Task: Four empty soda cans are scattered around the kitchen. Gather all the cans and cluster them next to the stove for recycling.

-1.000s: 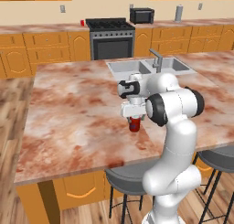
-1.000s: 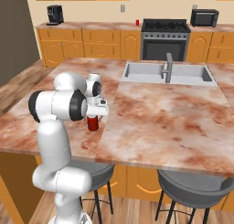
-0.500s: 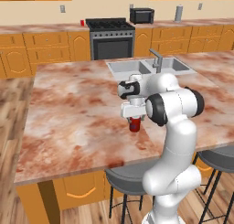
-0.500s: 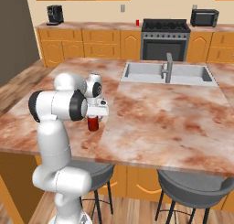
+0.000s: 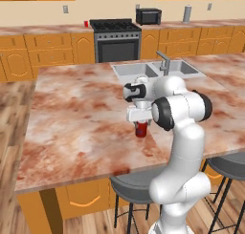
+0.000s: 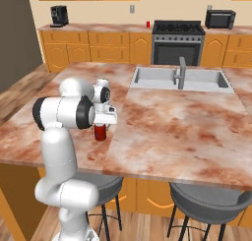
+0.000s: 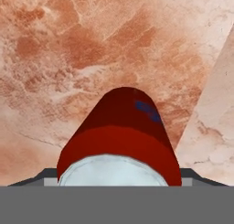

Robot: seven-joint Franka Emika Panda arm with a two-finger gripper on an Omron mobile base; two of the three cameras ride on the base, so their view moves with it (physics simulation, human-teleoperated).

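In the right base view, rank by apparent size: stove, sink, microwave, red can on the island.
Sink and stove look alike, and the sink is nearer, so unranked. Then microwave. Smallest: red can.

Red can (image 6: 100,132) upright on island worktop (image 6: 167,127), near front edge, w/ pincer (image 6: 100,128) pointing down directly over it. Sink (image 6: 180,79) behind, to the right. Stove (image 6: 178,41) at back wall; small red can (image 6: 147,24) just left of it.
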